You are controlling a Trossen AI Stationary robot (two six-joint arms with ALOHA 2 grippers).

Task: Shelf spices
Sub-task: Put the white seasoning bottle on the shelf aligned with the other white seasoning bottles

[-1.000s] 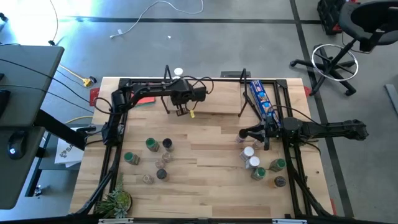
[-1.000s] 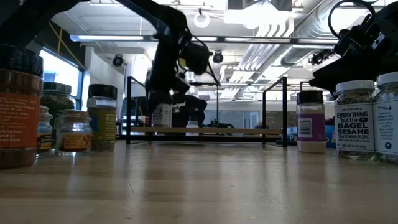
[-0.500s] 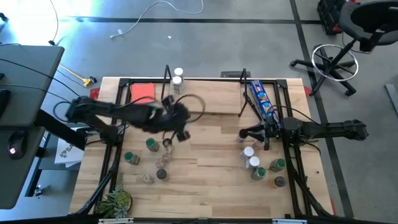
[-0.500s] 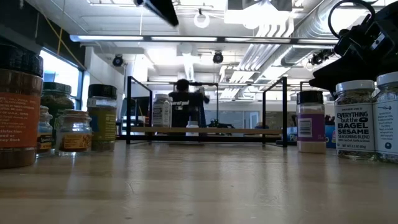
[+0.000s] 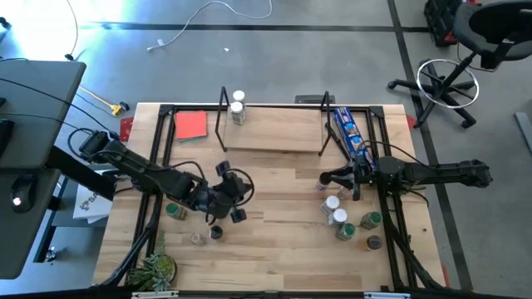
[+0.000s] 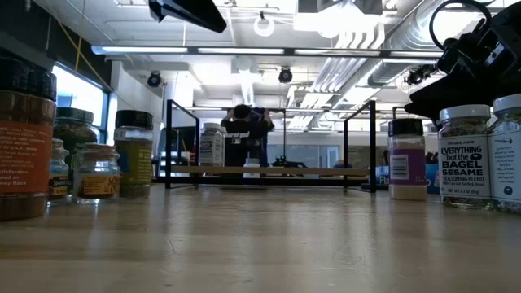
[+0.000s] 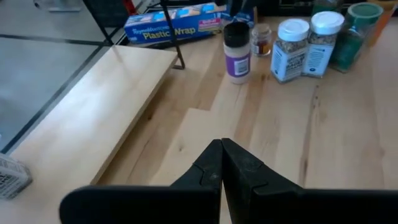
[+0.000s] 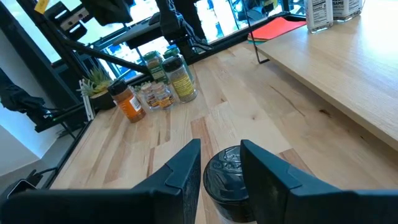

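We see the left gripper [image 5: 233, 198] high over the table's left half, fingers [image 7: 219, 163] pressed together on nothing; a loose cluster of spices [image 5: 176, 212] stands just beside and beneath it; the shelf [image 5: 274, 131] lies well beyond it at the table's far edge, two white-lidded jars [image 5: 238, 105] on the board's left end. We note the right gripper [image 8: 221, 168] poised part open at a black-lidded jar [image 8: 226, 180]; more jars [image 5: 336, 216] stand just beside it.
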